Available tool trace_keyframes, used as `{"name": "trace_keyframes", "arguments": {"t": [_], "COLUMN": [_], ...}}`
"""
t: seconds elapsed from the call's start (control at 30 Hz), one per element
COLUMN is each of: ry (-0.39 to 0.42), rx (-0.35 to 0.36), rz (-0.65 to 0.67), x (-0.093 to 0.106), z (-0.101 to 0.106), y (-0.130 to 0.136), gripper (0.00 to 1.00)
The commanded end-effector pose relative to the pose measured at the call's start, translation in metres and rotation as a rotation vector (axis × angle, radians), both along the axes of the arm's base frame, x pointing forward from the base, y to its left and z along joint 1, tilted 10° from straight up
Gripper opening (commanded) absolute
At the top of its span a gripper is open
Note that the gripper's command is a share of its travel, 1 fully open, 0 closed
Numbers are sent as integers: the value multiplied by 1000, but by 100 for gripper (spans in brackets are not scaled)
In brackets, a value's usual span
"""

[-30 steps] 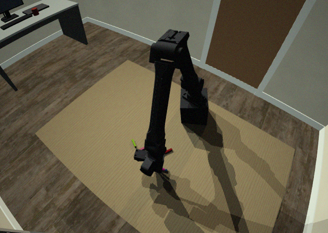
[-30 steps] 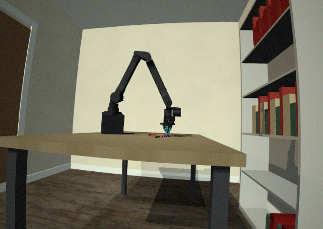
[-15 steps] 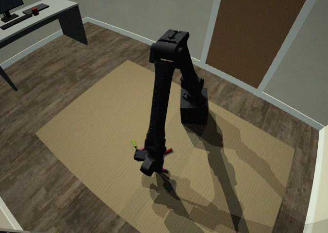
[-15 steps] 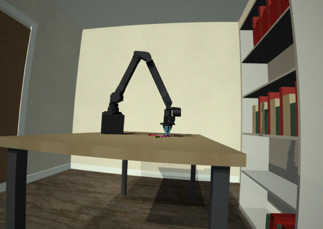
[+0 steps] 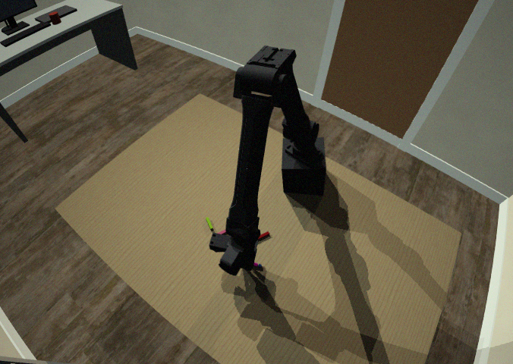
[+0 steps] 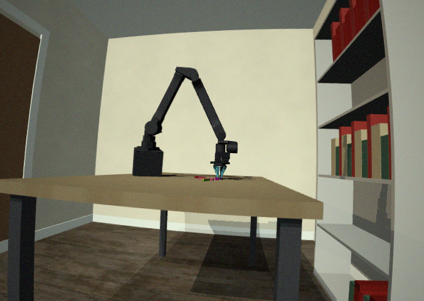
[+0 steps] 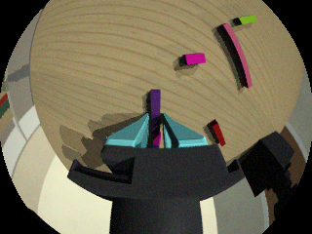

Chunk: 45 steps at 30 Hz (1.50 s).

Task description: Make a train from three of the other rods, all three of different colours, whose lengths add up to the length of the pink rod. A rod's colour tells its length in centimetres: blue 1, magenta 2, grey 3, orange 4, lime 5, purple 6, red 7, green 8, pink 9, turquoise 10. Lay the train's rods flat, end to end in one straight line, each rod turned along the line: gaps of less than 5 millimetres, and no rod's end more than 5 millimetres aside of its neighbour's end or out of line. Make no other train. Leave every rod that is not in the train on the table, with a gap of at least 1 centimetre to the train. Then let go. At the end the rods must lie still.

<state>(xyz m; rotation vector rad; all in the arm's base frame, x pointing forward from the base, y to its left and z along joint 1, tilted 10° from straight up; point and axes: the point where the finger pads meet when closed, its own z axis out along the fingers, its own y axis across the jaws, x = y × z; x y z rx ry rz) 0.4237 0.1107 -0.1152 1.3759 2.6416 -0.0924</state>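
My gripper [image 6: 219, 177] [image 7: 155, 117] is slightly open, its turquoise fingertips low on either side of the purple rod [image 7: 155, 100] with a narrow gap. The purple rod lies flat. A magenta rod [image 7: 157, 139] [image 5: 256, 264] follows at its near end, then a blue rod [image 7: 156, 146] [image 5: 260, 266], roughly in one line; the fingers and gripper body partly hide these joints, so exact gaps cannot be told. The pink rod [image 7: 239, 58] [image 5: 221, 232] lies apart at the upper right of the wrist view.
Another magenta rod [image 7: 195, 58] lies between the purple and pink rods. A lime rod [image 7: 248, 19] [image 5: 209, 223] lies beyond the pink one. A red rod [image 7: 218, 133] [image 5: 263, 235] lies right of the fingers in the wrist view. The arm hides part of the table [image 5: 145, 171].
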Motion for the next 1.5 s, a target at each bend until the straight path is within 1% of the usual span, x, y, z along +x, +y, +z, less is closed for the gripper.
{"name": "trace_keyframes", "arguments": {"t": [0.0, 0.03, 0.07, 0.43, 0.53, 0.67, 0.77, 0.83, 0.87, 1.03, 1.17, 1.27, 1.33, 1.4, 1.43, 1.47], "ry": [-29, -29, -29, -29, -33, -26, -25, -25, -42, -60, -62, -62, -44, -44, -11, -13], "rx": [9, 9, 9, 9, 10, 9, 9, 9, 15, 21, 22, 22, 15, 15, 3, 3], "rz": [-4, -4, -4, -4, -6, -5, 3, 3, 3, 3, 2, 2, 2, 2, 2, 2], "x": [14, 14, 14, 14, 14, 7, 2, 2, 11, 16, 14, 12, 2, 2, -2, -1], "z": [10, 10, 10, 11, 18, 25, 36, 36, 46, 78, 99, 109, 107, 107, 93, 94], "y": [-2, -2, -2, -2, -2, 3, 10, 10, 14, 20, 23, 24, 21, 21, 19, 20], "gripper": [20, 20, 23, 23, 23, 23, 23, 23, 23, 23, 23, 23, 23, 23, 23, 23]}}
